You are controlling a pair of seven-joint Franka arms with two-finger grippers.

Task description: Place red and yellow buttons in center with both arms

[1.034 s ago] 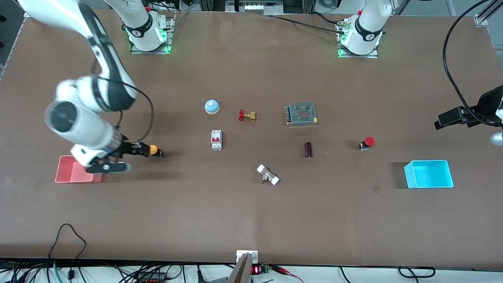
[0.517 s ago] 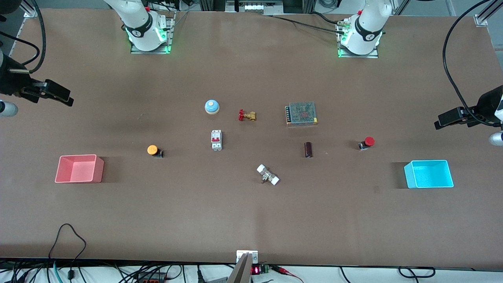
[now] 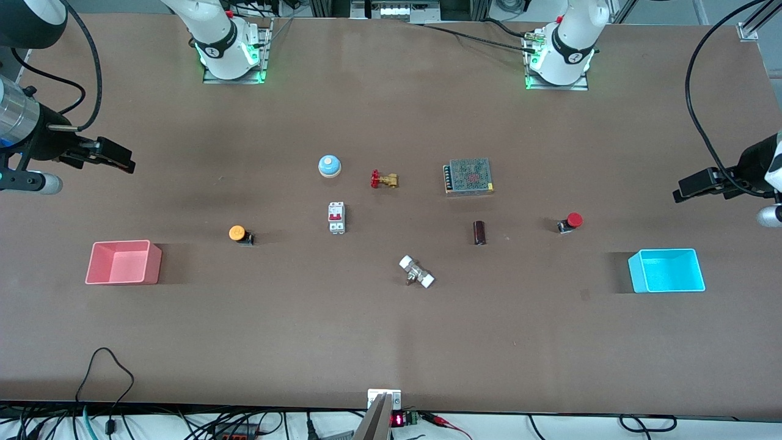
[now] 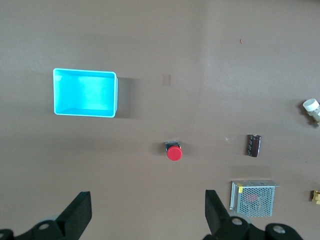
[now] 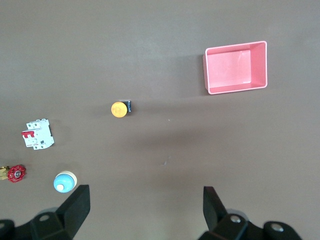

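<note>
Since a moment earlier, the right gripper (image 3: 122, 162) had shifted slightly inward at its table edge, jaws spread and empty. The left gripper (image 3: 687, 186), likewise spread, hovered at its edge. The yellow button (image 3: 237, 233) sat beside the pink bin (image 3: 122, 263), the red button (image 3: 573, 220) near the cyan bin (image 3: 666, 270); no writing was legible.

Robotics lab: bolted arm bases (image 3: 231, 46).

You have the circuit breaker (image 3: 336, 217) as your landmark, near mid-table (image 3: 391, 342). The bell (image 3: 329, 165) sits farther from the front camera than it; the valve (image 3: 383, 179) lies beside that bell, toward the left arm's end. The yellow button (image 3: 240, 234) lies toward the right arm's end of the breaker, the bin (image 3: 122, 262) further that way. The red button (image 3: 569, 222) lies well toward the left arm's end.
</note>
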